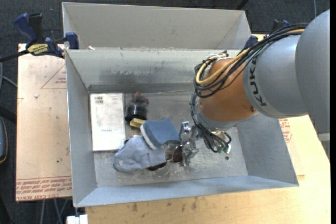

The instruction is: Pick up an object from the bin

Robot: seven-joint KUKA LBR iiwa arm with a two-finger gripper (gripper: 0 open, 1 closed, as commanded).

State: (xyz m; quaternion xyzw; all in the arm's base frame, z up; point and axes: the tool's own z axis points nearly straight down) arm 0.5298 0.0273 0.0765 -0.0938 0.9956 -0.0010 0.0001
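Hand (pixel 187 148) is low in the bin (pixel 157 68), near the front wall, right at the edge of a grey-blue sock (pixel 140 150). A small dark brown thing (pixel 176 153) lies just beside it, touching the sock. Whether the hand is open or closed, I cannot tell, and nothing is clearly gripped.

The risk as I see it is that the sock is soft and bunched. A grab here could catch a fold of cloth along with the brown thing, or pinch cloth alone and let it slip on the lift. The front wall is close too, so there is little room to shift.

Further left are a black bottle (pixel 135 112), a yellow piece (pixel 138 122) and a flat white box (pixel 107 120), all apart from the hand. Only the sock and a blue block with a white edge crowd it.
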